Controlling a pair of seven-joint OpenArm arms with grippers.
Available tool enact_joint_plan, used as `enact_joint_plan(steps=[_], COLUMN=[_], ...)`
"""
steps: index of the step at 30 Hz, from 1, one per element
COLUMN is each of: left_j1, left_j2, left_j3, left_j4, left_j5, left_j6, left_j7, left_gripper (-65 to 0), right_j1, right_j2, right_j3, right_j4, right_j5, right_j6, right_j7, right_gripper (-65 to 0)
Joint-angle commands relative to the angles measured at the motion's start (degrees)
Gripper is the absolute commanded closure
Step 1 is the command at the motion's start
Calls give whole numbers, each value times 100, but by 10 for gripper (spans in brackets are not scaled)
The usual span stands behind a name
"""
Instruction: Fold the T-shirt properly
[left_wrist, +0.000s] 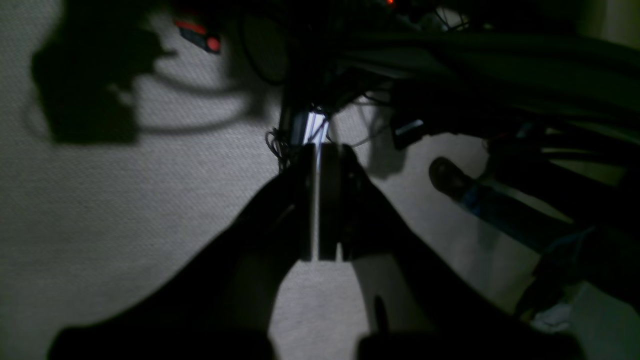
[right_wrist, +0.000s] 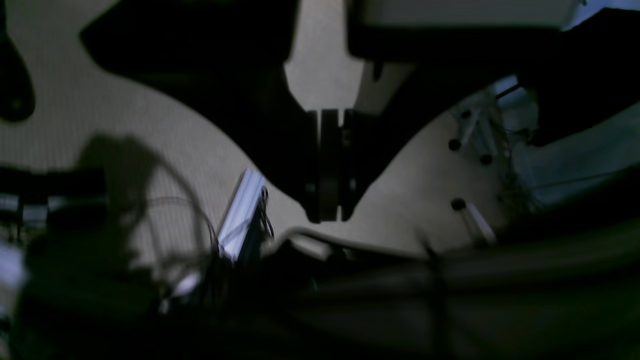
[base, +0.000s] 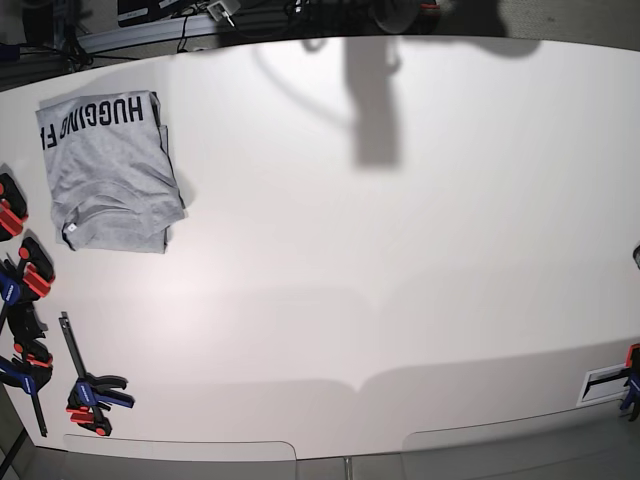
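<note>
- T-shirt (base: 112, 172): lies folded into a compact rectangle on the white table (base: 400, 250), at about ten o'clock in the base view, near the table's edge. Black block lettering faces up along its far edge; the collar end points toward six o'clock. No gripper touches it.
- Left gripper (left_wrist: 320, 200): in the left wrist view the two dark jaws are pressed together with only a thin bright seam between them. Clenched on nothing. It hangs over pale textured floor, with dark cabling and frame parts at twelve to three o'clock.
- Right gripper (right_wrist: 327, 165): in the right wrist view the jaws meet flat against each other, closed with nothing between them. An aluminium rail (right_wrist: 242, 215) with wires lies at about seven o'clock of the jaws.
- Neither arm appears over the table in the base view; only a shadow falls at twelve o'clock.
- Clamps (base: 90, 392): several red, blue and black bar clamps sit along the table's edge from nine to seven o'clock, apart from the T-shirt.
</note>
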Motion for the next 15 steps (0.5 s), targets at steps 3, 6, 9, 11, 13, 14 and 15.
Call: enact_joint_plan(steps=[3,6,9,11,13,14,15], left_j1=[7,-120,-251,-350,-452,-511,-557], left_j2=[-50,-35,24,94,175,216,256], left_j3=[-17,-17,-17,-15,-17,-15,-15], left_j4=[26,24,24,20,13,11,-9], left_j5=[-13,-4,140,328,481,540,568], left_j6=[-69,-69,-69,-69,223,365,494], left_j7=[-50,-48,-50,-57,-59,-87,-103], left_gripper=[-5,-5,-4,-5,-5,-5,-5], right_j1=[144,570,1110,1495,1862,2028,2170], right_j2=[28,31,26,-9,-116,-184,-264], right_j3=[-81,-380,-824,-1154,-1423,-1523,-1606], right_j4=[-640,-1528,-2398,-2874,-3237,-3383,-3515], right_j5=[-151,-540,-693,-691,-691,-693,-693], right_j6=[84,-125,-417,-568,-807,-955,-1145], right_j7=[52,271,476,608,614,599,597], right_gripper=[0,0,0,0,0,0,0])
